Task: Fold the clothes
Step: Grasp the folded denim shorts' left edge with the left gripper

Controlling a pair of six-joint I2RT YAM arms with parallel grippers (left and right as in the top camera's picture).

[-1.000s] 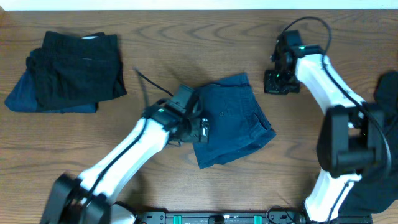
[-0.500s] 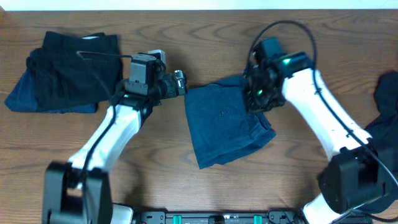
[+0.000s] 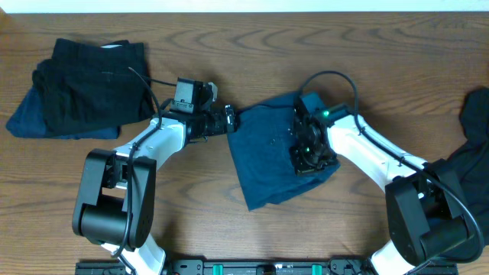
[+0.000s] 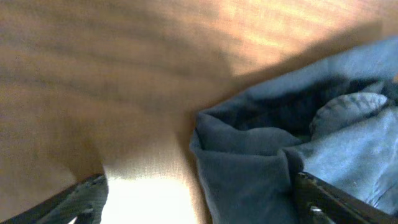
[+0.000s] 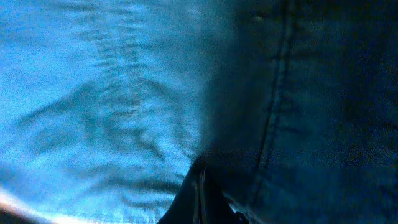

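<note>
The wooden counter (image 3: 367,46) carries the folded denim shorts (image 3: 267,164) at its centre, long axis roughly 12 to 6 o'clock. The right pincer (image 3: 306,150) sits on their 3 o'clock side; it is shut. The left pincer (image 3: 229,121), spread wide, brackets their 10 o'clock corner.

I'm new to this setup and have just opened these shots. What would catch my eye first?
The folded blue denim shorts at the centre of the table, with the right tool down on their right side and the left tool open at their upper left corner. Next, the stack of dark folded clothes at the far left, and a black heap at the right edge.
</note>
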